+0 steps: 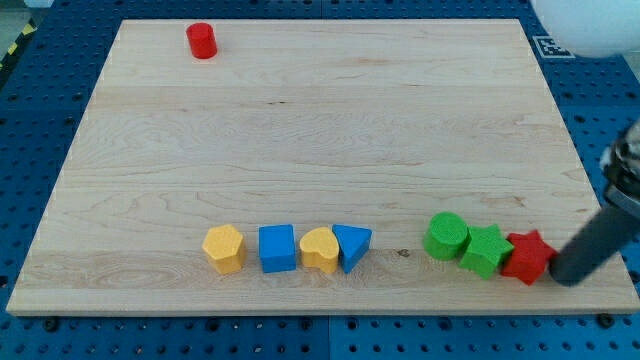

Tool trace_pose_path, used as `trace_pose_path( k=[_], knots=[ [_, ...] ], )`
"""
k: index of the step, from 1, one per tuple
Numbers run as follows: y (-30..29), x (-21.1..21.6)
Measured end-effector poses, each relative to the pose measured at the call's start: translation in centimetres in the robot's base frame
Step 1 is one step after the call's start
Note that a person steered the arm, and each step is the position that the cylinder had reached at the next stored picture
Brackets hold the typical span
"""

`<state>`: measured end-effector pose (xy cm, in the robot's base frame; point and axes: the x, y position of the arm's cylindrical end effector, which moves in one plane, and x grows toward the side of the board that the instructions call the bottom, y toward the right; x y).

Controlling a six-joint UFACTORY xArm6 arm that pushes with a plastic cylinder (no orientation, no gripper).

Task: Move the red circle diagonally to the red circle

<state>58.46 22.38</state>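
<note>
A red circle block (202, 40) stands alone near the board's top left. My tip (561, 276) is at the bottom right, just right of a red star block (528, 257) and touching or nearly touching it. The rod slants up to the view's right edge. My tip is far from the red circle, across the whole board.
Left of the red star sit a green star-like block (486, 250) and a green circle (446, 236), close together. Further left along the bottom is a row: yellow hexagon (224, 248), blue square (277, 248), yellow heart (320, 249), blue triangle (352, 245). The wooden board (320, 150) lies on a blue perforated table.
</note>
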Motion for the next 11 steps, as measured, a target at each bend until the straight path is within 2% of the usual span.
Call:
trace_pose_path(
  k=[2,4,5,6,7,9,10,11],
  knots=[
    [-0.4,-1.0],
    [-2.9,-4.3],
    [1.5,-1.3],
    [2.6,1.5],
    [-1.8,0.2],
    [-12.4,-9.6],
    [-12.8,-9.7],
    [-13.1,-12.0]
  ],
)
